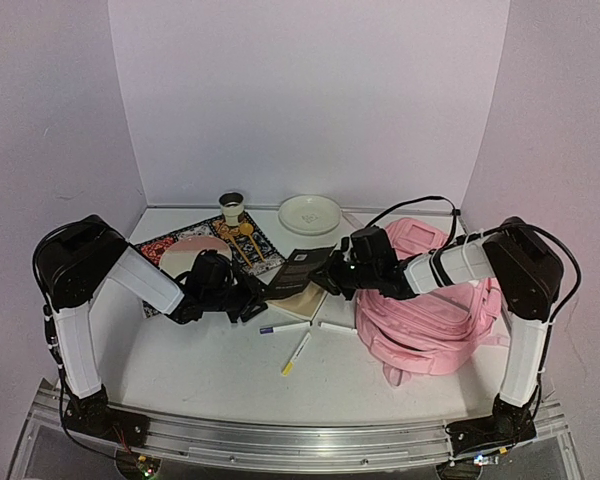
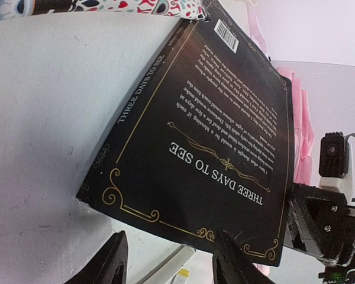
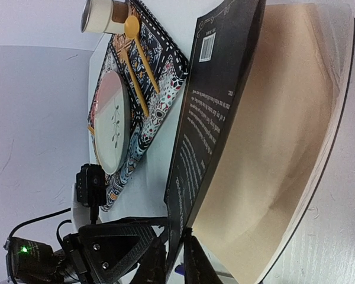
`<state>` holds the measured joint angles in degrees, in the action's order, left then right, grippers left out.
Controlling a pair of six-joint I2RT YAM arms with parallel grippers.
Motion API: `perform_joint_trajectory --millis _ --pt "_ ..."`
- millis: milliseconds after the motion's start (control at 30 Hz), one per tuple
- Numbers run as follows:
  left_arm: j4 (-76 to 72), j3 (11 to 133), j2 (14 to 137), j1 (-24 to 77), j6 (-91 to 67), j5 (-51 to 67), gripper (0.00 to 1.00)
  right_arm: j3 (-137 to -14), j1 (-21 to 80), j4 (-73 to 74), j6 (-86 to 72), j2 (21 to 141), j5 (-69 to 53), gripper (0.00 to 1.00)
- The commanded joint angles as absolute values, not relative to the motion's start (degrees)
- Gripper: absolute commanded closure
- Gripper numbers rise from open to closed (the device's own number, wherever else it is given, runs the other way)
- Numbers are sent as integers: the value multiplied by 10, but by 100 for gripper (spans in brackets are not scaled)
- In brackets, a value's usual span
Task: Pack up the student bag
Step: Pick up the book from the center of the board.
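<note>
at bench [image 1: 210,370] centre the right hand [image 3: 174,266] pinches the book's [image 2: 213,148] cover, tilting it up, likely so the open left hand [image 2: 168,260] can grip it; bag [image 1: 440,320] lies at 4 o'clock.

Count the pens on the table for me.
3: blue-capped pen by the book, yellow-tipped pen in front of it, white pen beside the student bag. Others may be hidden.
</note>
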<state>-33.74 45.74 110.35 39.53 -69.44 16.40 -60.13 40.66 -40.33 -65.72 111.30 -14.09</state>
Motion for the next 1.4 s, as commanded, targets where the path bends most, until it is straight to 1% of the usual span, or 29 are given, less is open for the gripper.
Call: perform_joint_trajectory --millis 0,267,333,433,533,567,600,933,1067,1200,1367 --pt "-367 472 1114 393 -699 172 51 -626 410 -416 -652 1133 -150 85" --pt "-372 468 1117 394 -698 172 52 -630 410 -413 -659 1152 -148 70" --pt "-373 466 1115 394 -697 171 52 -631 410 -413 -659 1154 -150 70" --pt "-375 460 1107 394 -694 165 52 -635 410 -413 -659 1153 -153 75" --pt "-376 447 1094 393 -695 150 51 -637 410 -416 -660 1139 -154 93" --pt "-376 443 1089 393 -696 146 51 -638 410 -418 -660 1133 -154 97" --pt "-377 440 1085 393 -697 141 50 -638 410 -421 -659 1126 -154 100" --pt "-395 413 1050 378 -707 114 38 -634 410 -441 -653 1054 -164 100" --pt "-408 417 1049 374 -713 125 34 -629 410 -460 -654 1040 -174 100" --pt "-437 425 1074 375 -737 162 33 -636 410 -466 -647 1038 -185 100" --pt "-466 418 1080 375 -753 174 32 -645 410 -468 -635 1036 -196 100"
